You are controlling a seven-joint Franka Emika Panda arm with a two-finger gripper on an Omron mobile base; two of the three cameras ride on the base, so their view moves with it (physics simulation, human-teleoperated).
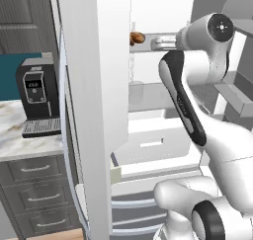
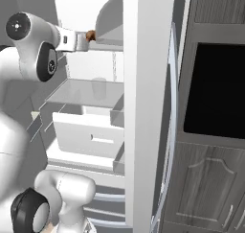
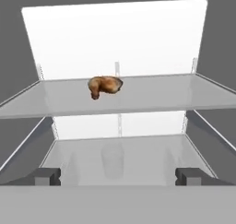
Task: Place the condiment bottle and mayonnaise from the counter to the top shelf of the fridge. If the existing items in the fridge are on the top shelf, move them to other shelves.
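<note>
The fridge [image 1: 148, 17] stands with its long white door [image 1: 94, 110] swung wide. An orange-brown pastry-like lump [image 3: 105, 86], the existing item, lies on the top shelf [image 3: 184, 91], left of the middle. My gripper [image 3: 120, 177] is open and empty. It sits in front of the shelves and about level with the lump, facing the fridge's back wall. From the base views my arm reaches into the fridge, its hand just short of the lump [image 1: 137, 37] [image 2: 90, 35]. The condiment bottle and the mayonnaise are out of view.
Below the top shelf lie a second shelf [image 3: 152, 158] and white drawers [image 2: 91, 133]. Left of the door a black coffee machine [image 1: 37, 96] stands on the marbled counter [image 1: 20, 135]. A dark wall oven [image 2: 215, 88] and cabinets flank the fridge's right side.
</note>
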